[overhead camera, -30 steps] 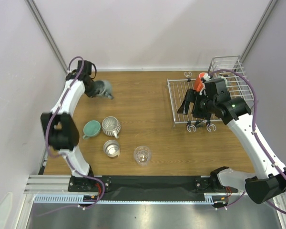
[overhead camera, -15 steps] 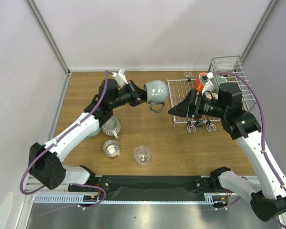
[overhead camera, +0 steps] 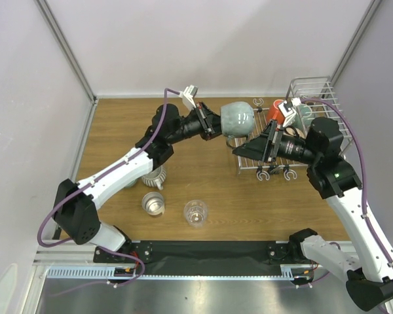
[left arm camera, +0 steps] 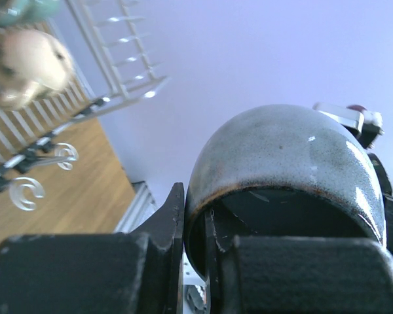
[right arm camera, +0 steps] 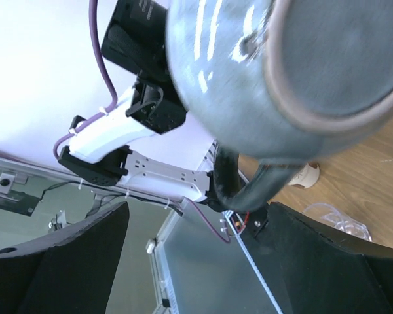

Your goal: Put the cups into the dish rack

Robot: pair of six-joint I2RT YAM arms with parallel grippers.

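1. The brown wood surface [overhead camera: 203, 176] holds everything.
2. The dish rack [overhead camera: 311, 82] sits at the far right of it. It has a flat tray, and a tall basket at the tray's right side.
3. The right hand [overhead camera: 245, 150] is spread wide open and holds nothing. It hangs over the left side of the tray, with its fingers pointing left. This hand and its arm cover much of the tray.
4. The left hand [overhead camera: 213, 124] is clenched on the rim of the grey-blue mug [overhead camera: 237, 118], with one finger inside and one outside. The mug is up in the air on its side, at the tray's far left edge, just beside the right hand.
5. An orange mug [overhead camera: 274, 116] is on the far part of the tray, close to the right of the held mug.
6. A beige mug [left arm camera: 26, 59] is in the rack too.
7. Four cups stand on the near left of the surface. The ribbed whitish cup [overhead camera: 156, 175] is partly under the left arm. The steel cup [overhead camera: 153, 203] is just nearer than it. The clear glass [overhead camera: 196, 212] is to the right of the steel cup.
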